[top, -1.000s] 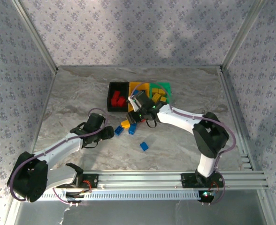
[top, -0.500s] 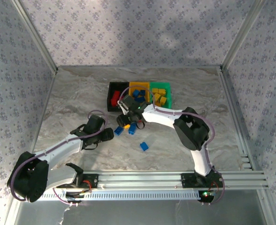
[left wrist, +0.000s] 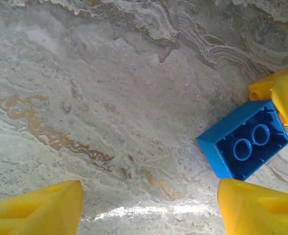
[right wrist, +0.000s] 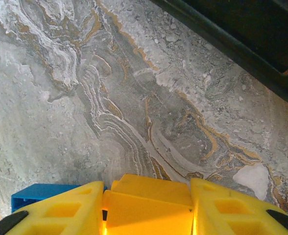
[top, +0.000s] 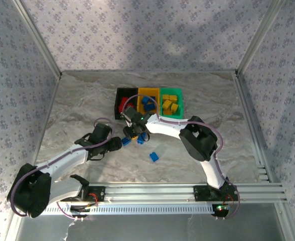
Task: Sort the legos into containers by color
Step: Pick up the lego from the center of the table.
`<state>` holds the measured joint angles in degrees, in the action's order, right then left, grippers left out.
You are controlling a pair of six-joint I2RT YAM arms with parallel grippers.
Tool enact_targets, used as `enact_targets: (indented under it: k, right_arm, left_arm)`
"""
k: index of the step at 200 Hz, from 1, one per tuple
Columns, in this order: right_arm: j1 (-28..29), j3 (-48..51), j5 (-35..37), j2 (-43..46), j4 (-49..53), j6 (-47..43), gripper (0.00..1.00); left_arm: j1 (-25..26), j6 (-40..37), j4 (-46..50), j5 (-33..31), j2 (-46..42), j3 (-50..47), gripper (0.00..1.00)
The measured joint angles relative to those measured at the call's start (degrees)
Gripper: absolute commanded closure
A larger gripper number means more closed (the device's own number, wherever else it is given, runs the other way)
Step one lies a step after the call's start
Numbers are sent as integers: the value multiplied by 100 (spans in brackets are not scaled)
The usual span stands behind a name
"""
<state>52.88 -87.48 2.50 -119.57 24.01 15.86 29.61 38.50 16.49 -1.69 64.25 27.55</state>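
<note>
My right gripper has come down on a yellow lego on the table just in front of the black container. In the right wrist view its yellow fingers are on both sides of that lego, closing on it. A blue lego lies right beside it. My left gripper stands open low over bare table, and an upside-down blue lego lies just ahead of its right finger. The black container holds red legos, the orange container blue ones, the green container yellow ones.
Another blue lego lies alone nearer the arm bases, and one more sits by the right gripper. The two grippers are close together beside the small cluster. The black container's wall runs just beyond the right gripper.
The right arm swung from over the containers leftward and down to the loose cluster, and its jaws are closing on the yellow lego. The left arm has not moved.
</note>
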Motion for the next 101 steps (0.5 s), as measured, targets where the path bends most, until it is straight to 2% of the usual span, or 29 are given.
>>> enact_targets:
  k: [60,101]
  right_arm:
    - [-9,63,57,149,61,0,61]
    - [-131,205,72,815,133,0,61]
  left_arm:
    - [0,0,4,0,-17,0,27]
    - [0,-2,2,0,-17,2,27]
